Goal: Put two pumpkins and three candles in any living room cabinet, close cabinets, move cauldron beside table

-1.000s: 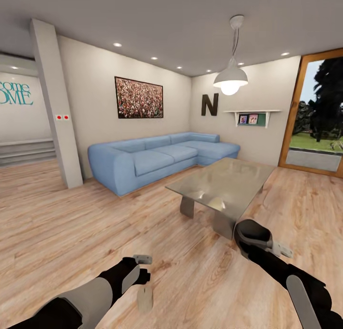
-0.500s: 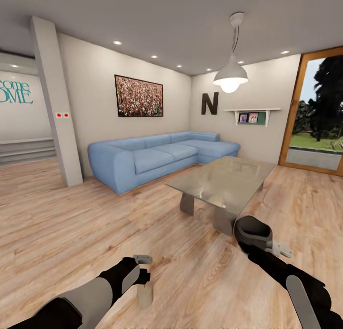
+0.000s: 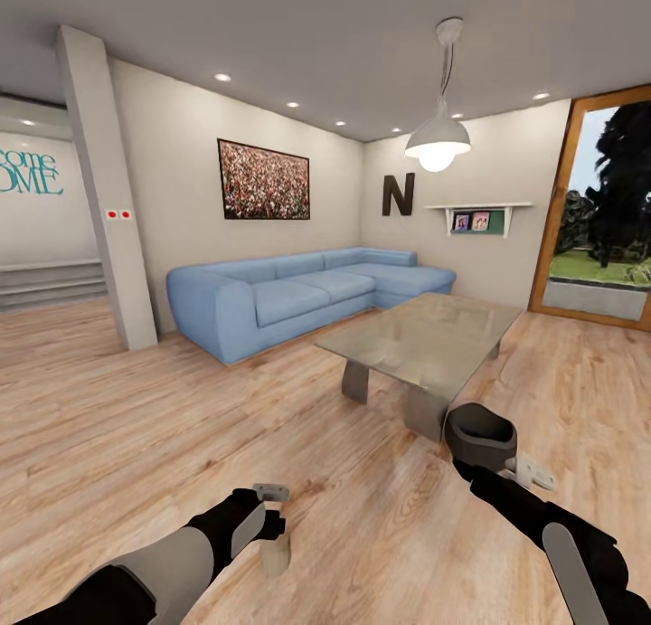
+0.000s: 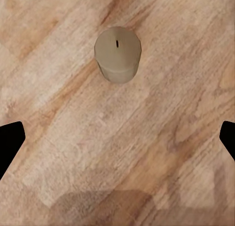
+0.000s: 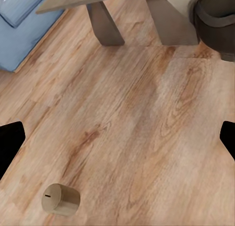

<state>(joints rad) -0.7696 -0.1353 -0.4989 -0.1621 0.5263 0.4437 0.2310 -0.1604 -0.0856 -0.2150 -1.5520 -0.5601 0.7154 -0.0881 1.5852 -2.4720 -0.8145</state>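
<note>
Left wrist view: left gripper [image 4: 117, 138] spread wide above 1 candle [image 4: 117, 54]; right gripper's state unclear.

pale wood plank floor [image 3: 117, 426] runs throughout. a blue corner sofa [image 3: 298, 299] sits at 12 o'clock against off-white walls, a framed picture [image 3: 263, 184] above it. a white pendant lamp [image 3: 438, 141] glows at 1 o'clock, near a dark letter n [image 3: 398, 196] and small shelf [image 3: 477, 211]. a wood-framed glass door [image 3: 601, 218] at 2 o'clock shows greenery. a pillar [image 3: 107, 191] stands at 10 o'clock.
</note>
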